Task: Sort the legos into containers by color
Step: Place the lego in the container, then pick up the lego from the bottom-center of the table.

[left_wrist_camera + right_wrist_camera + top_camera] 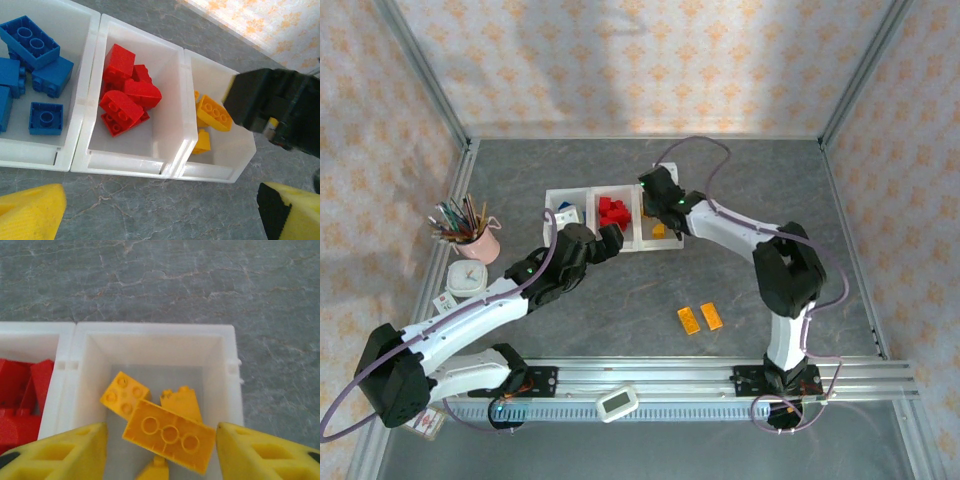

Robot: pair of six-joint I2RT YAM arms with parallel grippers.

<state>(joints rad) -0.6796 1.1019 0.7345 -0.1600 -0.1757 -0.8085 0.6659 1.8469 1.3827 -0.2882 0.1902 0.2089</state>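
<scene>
Overhead, we found the right gripper (161, 432) spread above the translucent white plastic bin (150, 330) holding yellow studded bricks (170, 436); the left gripper (160, 200) gaped empty. Two flat orange bricks (688, 320) lay on the grey table (620, 300): light, rigid, slick, we judged, best pinched across their long sides.

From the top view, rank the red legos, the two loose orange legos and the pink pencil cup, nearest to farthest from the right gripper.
1. Red legos: middle bin, just left of the right gripper.
2. Loose orange legos: on the table, toward its near edge.
3. Pink pencil cup: far left.
</scene>
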